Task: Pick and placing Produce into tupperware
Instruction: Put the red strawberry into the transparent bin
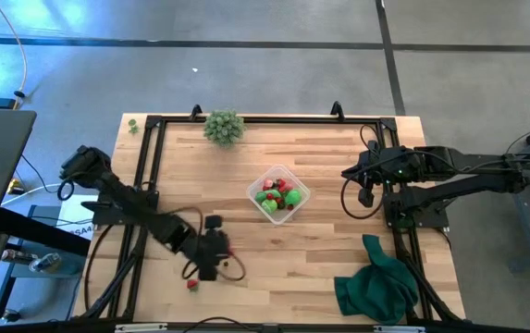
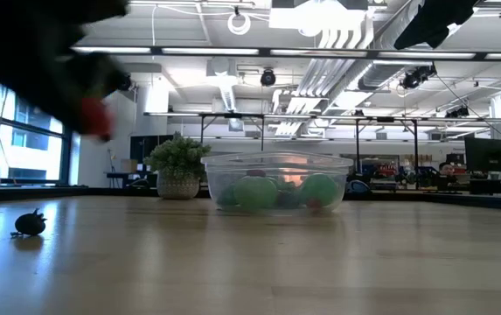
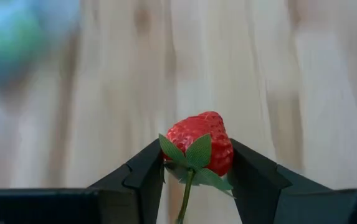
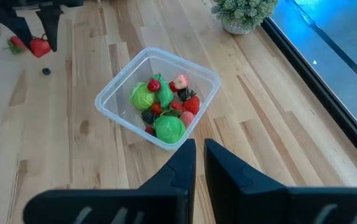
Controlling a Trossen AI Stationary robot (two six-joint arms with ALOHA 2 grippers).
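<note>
The left gripper (image 3: 197, 177) is gripping a strawberry (image 3: 200, 144) above the table (image 1: 320, 268), while the right gripper (image 4: 199, 155) is waiting closed near the tupperware (image 4: 159, 99).

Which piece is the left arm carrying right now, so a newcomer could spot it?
Start at the clear tupperware in the middle of the wooden table, then look toward the near left edge, where the left gripper is. Pinched between its fingers is a red strawberry with green leaves and a stem, the only piece held off the table.
</note>
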